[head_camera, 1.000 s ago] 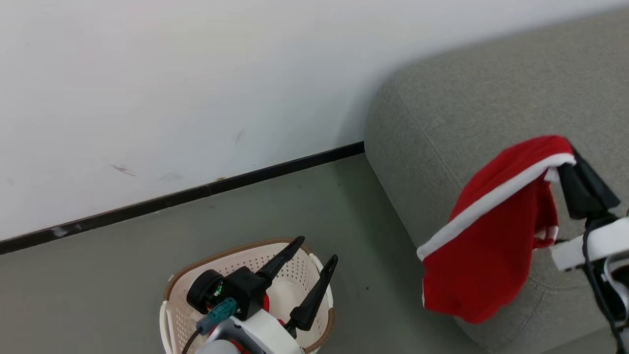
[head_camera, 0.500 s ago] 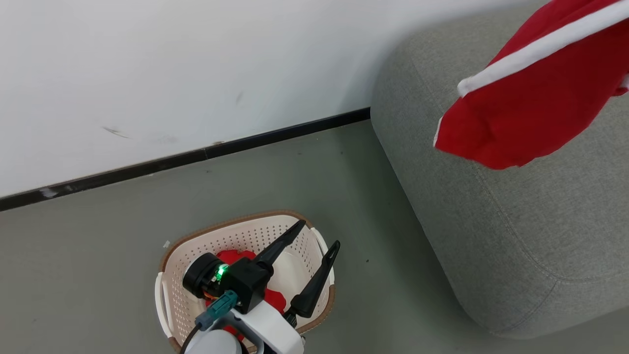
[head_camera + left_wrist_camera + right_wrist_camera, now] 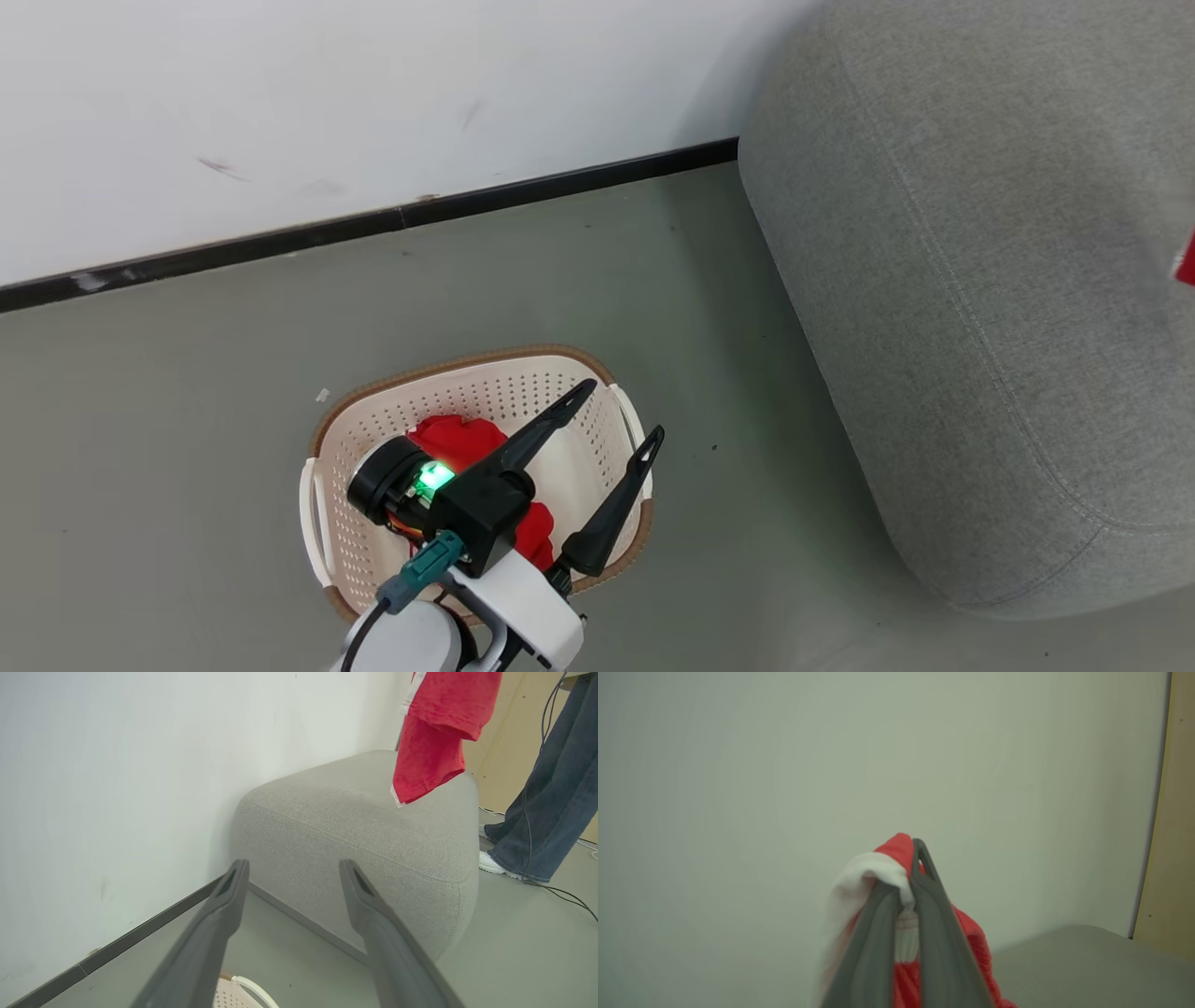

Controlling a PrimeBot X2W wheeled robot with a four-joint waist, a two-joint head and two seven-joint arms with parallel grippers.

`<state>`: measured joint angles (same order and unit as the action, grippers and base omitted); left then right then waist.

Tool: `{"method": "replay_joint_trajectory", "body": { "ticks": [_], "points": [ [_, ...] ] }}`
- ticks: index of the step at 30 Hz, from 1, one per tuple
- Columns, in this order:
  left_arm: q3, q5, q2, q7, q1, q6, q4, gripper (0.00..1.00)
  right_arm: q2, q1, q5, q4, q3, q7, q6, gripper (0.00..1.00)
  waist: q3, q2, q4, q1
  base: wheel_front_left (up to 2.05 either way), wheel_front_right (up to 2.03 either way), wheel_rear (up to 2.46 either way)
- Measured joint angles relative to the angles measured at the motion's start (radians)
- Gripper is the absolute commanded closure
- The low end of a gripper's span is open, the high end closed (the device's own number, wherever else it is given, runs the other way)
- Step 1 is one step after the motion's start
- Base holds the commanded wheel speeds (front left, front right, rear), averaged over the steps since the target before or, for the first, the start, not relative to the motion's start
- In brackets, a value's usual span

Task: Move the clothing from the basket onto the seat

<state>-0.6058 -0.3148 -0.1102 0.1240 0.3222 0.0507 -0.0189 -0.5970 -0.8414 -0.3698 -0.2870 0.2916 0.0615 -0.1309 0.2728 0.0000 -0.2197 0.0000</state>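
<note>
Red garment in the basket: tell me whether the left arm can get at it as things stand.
Probably yes. The left gripper hangs open above the basket, whose top is uncovered, and nothing lies on the red garment.

Indoor test room staged as a living area. Indicators: bare white wall [image 3: 373,93], black skirting strip [image 3: 373,222], smooth grey floor [image 3: 187,420], one grey upholstered seat [image 3: 980,280] and a laundry basket [image 3: 504,390]. Loose cables [image 3: 563,893] cross the floor beside a tan board panel [image 3: 514,742], and a person [image 3: 551,802] stands nearby.
</note>
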Motion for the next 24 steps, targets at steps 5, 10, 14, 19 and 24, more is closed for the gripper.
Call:
{"method": "replay_joint_trajectory", "body": {
  "ticks": [5,10,14,19,24],
  "points": [
    [-0.002,0.007,-0.011,-0.01,0.014,0.0,0.025,0.0,-0.054,-0.024,0.004,-0.041,0.038,0.0,0.0,1.0,0.029,0.0,0.014,0.0,0.0,0.0,0.0],
    [-0.006,0.017,-0.016,-0.027,0.023,0.0,0.053,0.0,-0.094,-0.027,0.03,-0.081,0.061,0.001,0.0,1.0,0.056,0.0,0.027,0.0001,0.0,0.0,0.0],
    [-0.008,0.021,-0.02,-0.035,0.029,-0.004,0.073,0.0,-0.106,-0.024,0.055,-0.131,0.094,0.014,0.0,1.0,0.077,0.0,0.038,0.0,0.0,0.0,0.0],
    [-0.016,0.045,-0.023,-0.053,0.042,-0.004,0.095,0.0,-0.097,0.002,0.065,-0.197,0.111,0.028,0.0,1.0,0.106,0.0,0.05,0.0,0.0,0.0,0.0],
    [-0.025,0.053,-0.025,-0.063,0.056,-0.004,0.113,0.0,-0.03,0.063,0.08,-0.284,0.111,0.046,0.0,1.0,0.136,0.0,0.062,0.0,0.0,0.0,0.0]
  ]
}}
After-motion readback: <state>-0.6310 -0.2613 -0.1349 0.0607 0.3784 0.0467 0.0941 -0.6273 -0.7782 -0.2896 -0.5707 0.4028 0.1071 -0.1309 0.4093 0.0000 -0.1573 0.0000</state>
